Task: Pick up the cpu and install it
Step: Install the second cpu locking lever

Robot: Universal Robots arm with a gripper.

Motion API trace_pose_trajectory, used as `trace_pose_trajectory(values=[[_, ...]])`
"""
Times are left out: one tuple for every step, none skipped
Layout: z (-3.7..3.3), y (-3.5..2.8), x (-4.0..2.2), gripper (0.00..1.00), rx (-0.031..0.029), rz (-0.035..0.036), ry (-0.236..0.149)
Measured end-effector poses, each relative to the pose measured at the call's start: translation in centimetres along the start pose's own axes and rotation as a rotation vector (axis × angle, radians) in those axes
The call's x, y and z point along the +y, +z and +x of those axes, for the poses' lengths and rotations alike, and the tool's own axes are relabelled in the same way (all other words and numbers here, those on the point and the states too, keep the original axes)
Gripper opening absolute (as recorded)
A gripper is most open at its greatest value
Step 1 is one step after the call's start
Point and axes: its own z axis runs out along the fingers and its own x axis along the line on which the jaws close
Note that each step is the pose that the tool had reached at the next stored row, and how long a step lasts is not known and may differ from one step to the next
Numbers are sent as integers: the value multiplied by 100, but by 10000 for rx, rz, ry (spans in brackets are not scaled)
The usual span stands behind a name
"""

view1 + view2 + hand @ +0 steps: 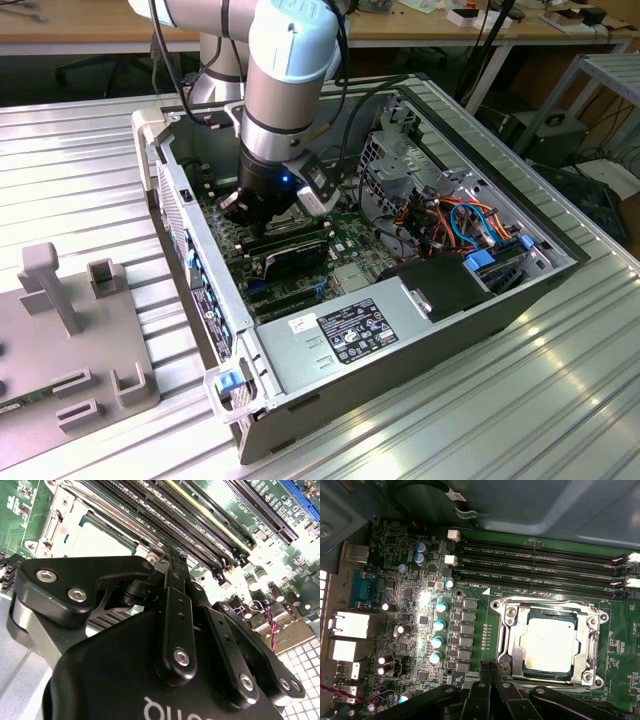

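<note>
**Tool hovering over the seated chip**

The tool [492, 672] is hanging low inside the open computer case [400, 340], its black linkage filling the lower part of both wrist views. In the first wrist view its fingertips are sitting drawn together into a narrow point and gripping nothing, just beside the lower left corner of the socket frame [507, 630]. The cpu [547, 645] is lying flat inside that frame, in the lower right of the first wrist view, its pale metal top catching the light. In the second wrist view the cpu [100, 542] is showing in the upper left, beyond the tool's body. Long black memory slots [535, 562] are running along above the socket. In the exterior view the arm [285, 90] is reaching down from the top centre into the case, which is resting on a ribbed metal surface [80, 150]. A grey fixture [70, 330] is standing at the lower left of that frame.
</note>
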Motion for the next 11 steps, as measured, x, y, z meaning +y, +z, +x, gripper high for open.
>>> trace_pose_trajectory(values=[[1, 1, -1, 11, -1, 1, -2], [2, 4, -1, 11, -3, 3, -2], [2, 9, -1, 11, -6, 2, -1], [3, 12, -1, 11, -8, 3, -1], [3, 14, -1, 11, -9, 2, -1], [2, 14, -1, 11, -10, 2, -1], [3, 14, -1, 11, -10, 2, -1], [3, 15, -1, 11, -10, 2, -1], [3, 16, -1, 11, -11, 1, -3], [3, 16, -1, 11, -11, 1, -3], [3, 16, -2, 11, -11, 1, -5]])
